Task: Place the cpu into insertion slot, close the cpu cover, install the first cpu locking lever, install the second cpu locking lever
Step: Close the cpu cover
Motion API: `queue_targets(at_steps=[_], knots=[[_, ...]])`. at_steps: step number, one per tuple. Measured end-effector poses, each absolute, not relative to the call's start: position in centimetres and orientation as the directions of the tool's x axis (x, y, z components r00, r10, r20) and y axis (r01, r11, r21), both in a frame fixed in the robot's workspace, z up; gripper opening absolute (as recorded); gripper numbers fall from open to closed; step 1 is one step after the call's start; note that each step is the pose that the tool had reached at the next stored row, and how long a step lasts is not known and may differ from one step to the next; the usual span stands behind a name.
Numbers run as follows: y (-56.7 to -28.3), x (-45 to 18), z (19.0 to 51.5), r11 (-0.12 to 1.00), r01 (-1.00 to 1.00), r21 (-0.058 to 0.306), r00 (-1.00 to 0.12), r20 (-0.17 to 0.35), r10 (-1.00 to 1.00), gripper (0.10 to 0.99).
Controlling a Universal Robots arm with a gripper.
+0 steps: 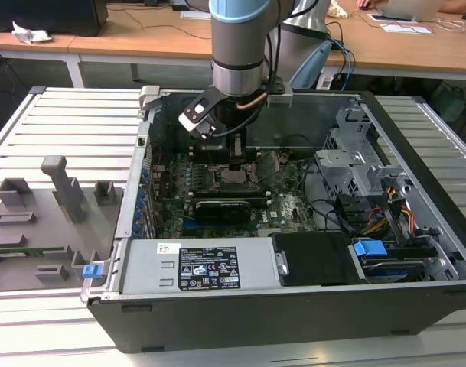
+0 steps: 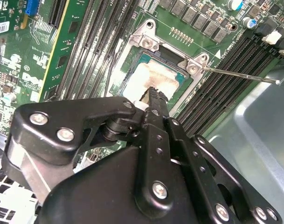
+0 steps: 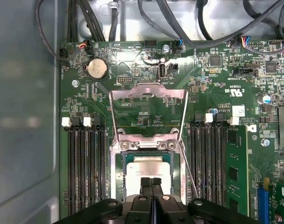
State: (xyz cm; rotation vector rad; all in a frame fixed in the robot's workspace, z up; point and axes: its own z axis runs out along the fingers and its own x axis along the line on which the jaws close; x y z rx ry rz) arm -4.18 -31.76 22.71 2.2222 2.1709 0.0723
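The cpu (image 3: 148,169) lies flat in the insertion slot (image 3: 115,179), pale metal top up; in the second wrist view the cpu (image 2: 148,77) sits inside the slot's silvery rim (image 2: 128,70). My gripper (image 3: 151,182) hangs just over the cpu's near edge, fingers shut together with nothing between them; its fingertips (image 2: 154,93) show as a black tip above the chip. The cpu cover (image 3: 148,91) is swung open, away from the slot. One thin locking lever (image 3: 189,175) sticks out beside the slot, and that lever (image 2: 239,74) stands raised. In the exterior view the gripper (image 1: 236,164) is low over the motherboard.
Long black memory slots (image 3: 86,168) flank the socket on both sides. Cables (image 3: 179,23) cross the case wall beyond the board. The power supply (image 1: 206,267) and drive cage (image 1: 355,164) crowd the open case (image 1: 110,298). Grey fixtures (image 1: 60,191) stand on the table at the exterior view's left.
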Motion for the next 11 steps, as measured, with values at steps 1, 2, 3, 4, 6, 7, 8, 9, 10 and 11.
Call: queue_targets(at_steps=[1,2,3,4,6,7,8,9,10,11], knots=[[-31.76,-4.18,22.73,-0.024,0.998,0.057,0.023,0.01,1.0,0.106],[-31.76,-4.18,22.78,-0.024,0.998,0.057,0.023,0.009,1.0,0.106],[-31.76,-4.18,22.86,-0.024,0.998,0.057,0.023,0.009,1.0,0.106],[-31.76,-4.18,22.91,-0.024,0.998,0.057,0.023,0.009,1.0,0.106],[-31.76,-4.18,23.04,-0.024,0.998,0.057,0.023,0.009,1.0,0.106],[-31.76,-4.18,23.09,-0.024,0.998,0.057,0.023,0.009,1.0,0.106],[-31.76,-4.18,23.19,-0.024,0.998,0.057,0.023,0.009,1.0,0.106],[-31.76,-4.18,23.3,-0.023,0.998,0.057,0.023,0.009,1.0,0.106],[-31.76,-4.18,23.43,-0.023,0.998,0.057,0.023,0.009,1.0,0.106],[-31.76,-4.18,23.64,-0.024,0.998,0.057,0.023,0.01,1.0,0.106]])
